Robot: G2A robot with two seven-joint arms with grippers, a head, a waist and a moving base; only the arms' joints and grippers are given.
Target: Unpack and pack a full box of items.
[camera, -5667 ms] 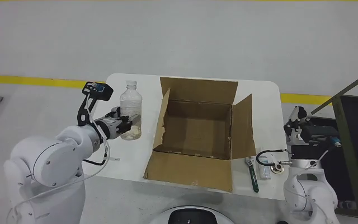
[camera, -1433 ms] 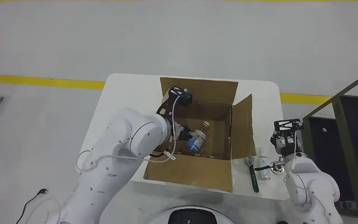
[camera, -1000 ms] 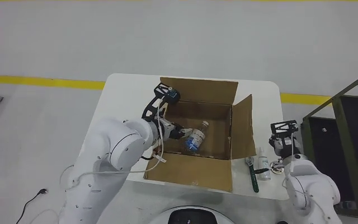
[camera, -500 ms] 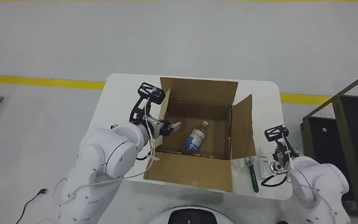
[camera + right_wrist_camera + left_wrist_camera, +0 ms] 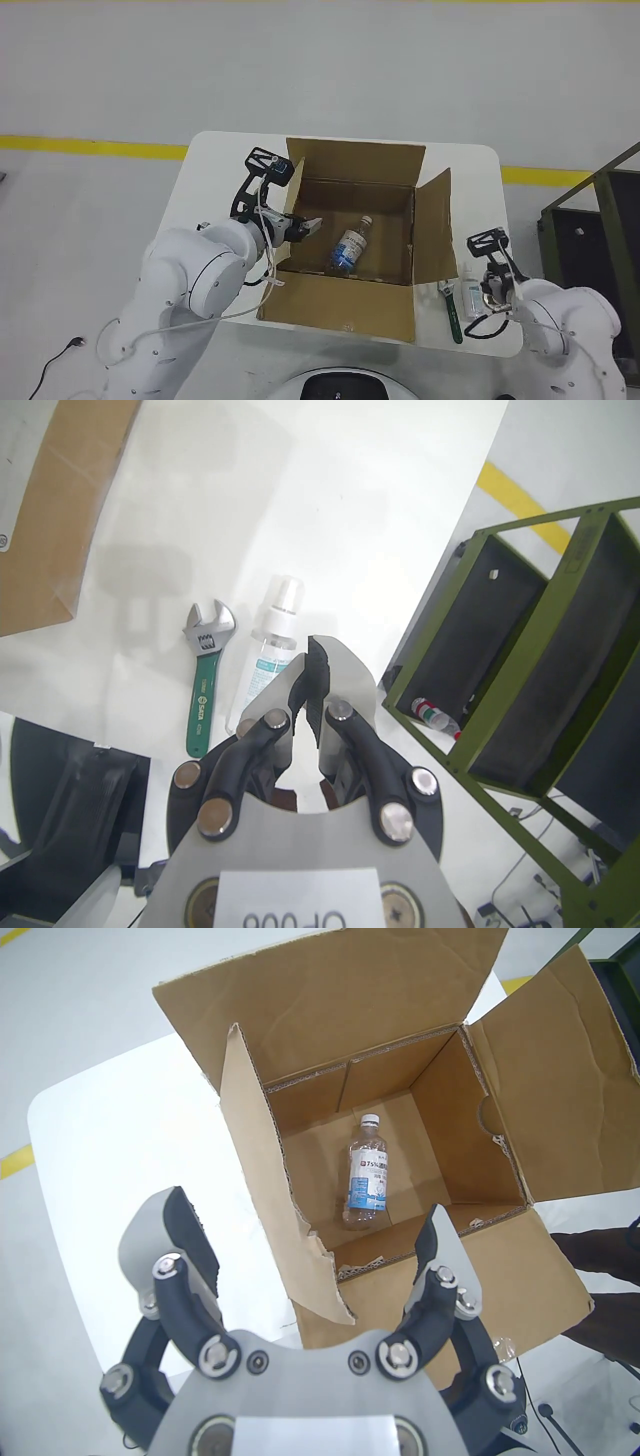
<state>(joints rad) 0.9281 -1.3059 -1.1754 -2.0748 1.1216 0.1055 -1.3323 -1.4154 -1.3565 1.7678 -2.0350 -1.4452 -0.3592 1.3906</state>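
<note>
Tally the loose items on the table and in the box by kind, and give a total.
Bottles: 2 (plastic bottle lying in the box, spray bottle lying on the table)
Wrenches: 1 (green-handled wrench beside the spray bottle)
Total: 3

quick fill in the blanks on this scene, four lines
1. The bottle lies on its side inside the ____.
2. The left gripper is ____ and empty.
3. Beside the spray bottle lies a green-handled ____.
4. The right gripper, above the spray bottle, is ____.
Missing words: box; open; wrench; shut.
</note>
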